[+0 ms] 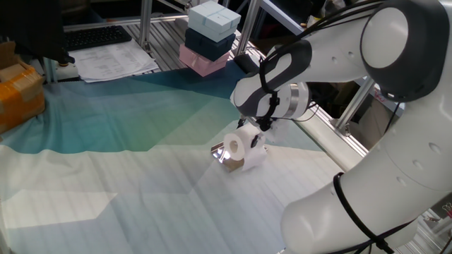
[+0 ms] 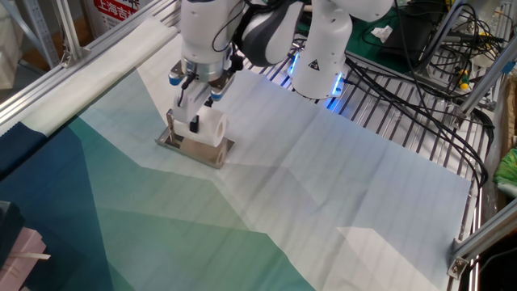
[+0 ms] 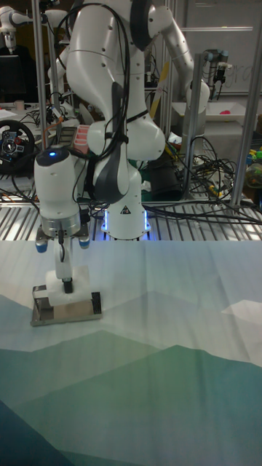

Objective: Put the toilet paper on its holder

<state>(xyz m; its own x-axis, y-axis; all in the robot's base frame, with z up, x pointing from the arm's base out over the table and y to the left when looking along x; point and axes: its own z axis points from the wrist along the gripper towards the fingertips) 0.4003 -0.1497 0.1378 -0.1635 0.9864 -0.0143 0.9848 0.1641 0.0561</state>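
One soft, light toilet paper (image 2: 208, 129) roll squashes easily, so our end effector (image 2: 194, 123) pinches it gently, over the holder (image 2: 174, 140).

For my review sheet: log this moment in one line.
phase: placing | gripper: shut on toilet paper | toilet paper: over holder, not released | arm: low

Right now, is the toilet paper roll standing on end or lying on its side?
On its side. The toilet paper shows its hollow core facing sideways, its axis level, above the chrome holder, gripped by the gripper.
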